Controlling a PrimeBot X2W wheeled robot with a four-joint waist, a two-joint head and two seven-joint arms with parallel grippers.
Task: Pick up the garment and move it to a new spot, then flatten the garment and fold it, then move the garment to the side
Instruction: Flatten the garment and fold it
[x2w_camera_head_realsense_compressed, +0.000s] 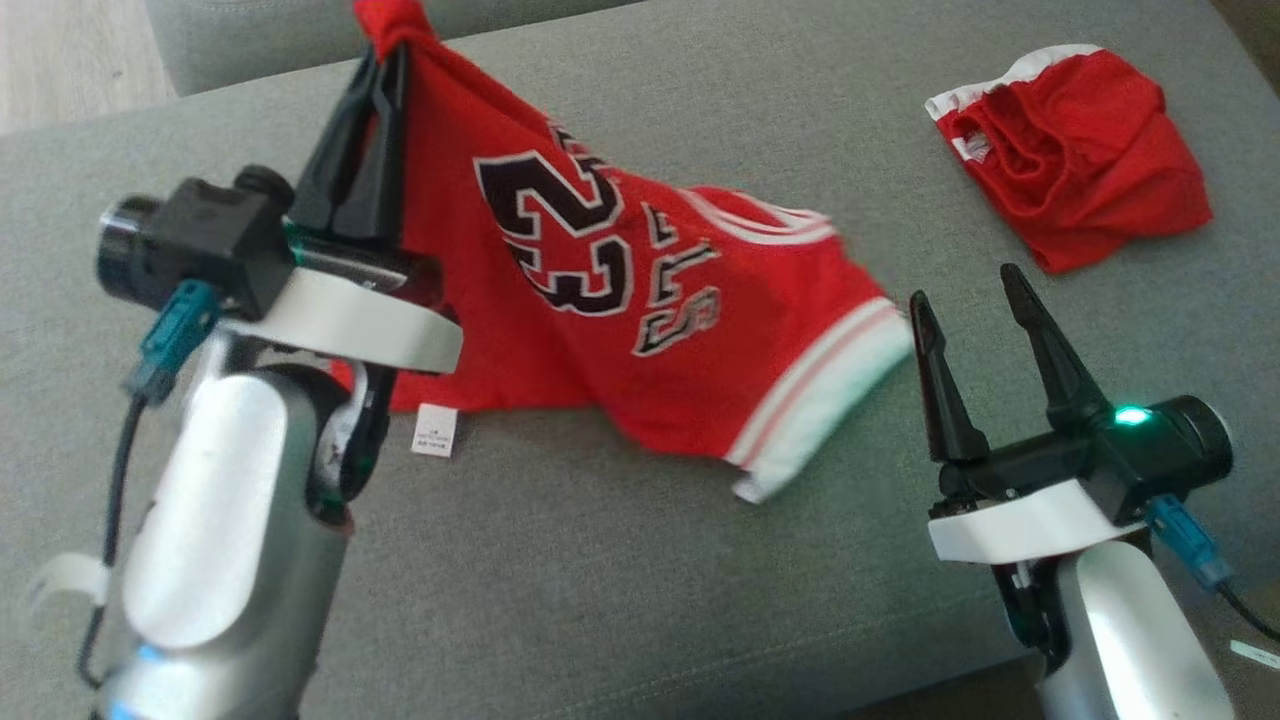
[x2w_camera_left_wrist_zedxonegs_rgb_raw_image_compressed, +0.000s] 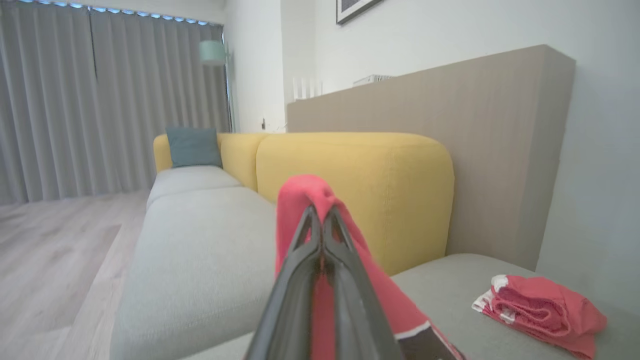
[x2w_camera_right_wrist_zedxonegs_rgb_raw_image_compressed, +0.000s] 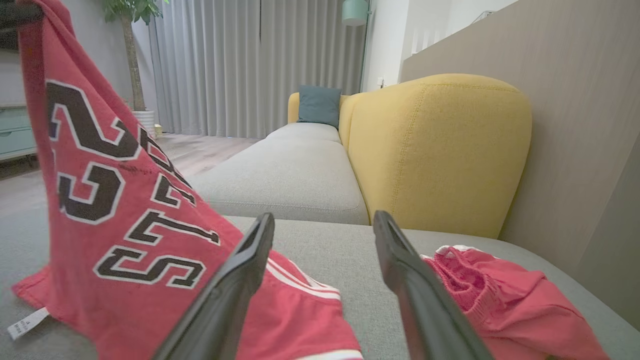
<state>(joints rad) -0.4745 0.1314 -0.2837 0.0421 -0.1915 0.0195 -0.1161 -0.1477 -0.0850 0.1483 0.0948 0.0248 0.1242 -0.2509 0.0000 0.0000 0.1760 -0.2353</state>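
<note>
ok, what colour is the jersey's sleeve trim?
The trim is white with thin red stripes, on a red jersey. Head view shows it best.

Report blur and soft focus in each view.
Head view: the jersey is smeared at its white sleeve hem, the shorts crisper. Left wrist view: the left gripper, shut on the jersey, is soft near the lens. Right wrist view: the right gripper blurs toward the bottom edge; the jersey's print reads clearly.
</note>
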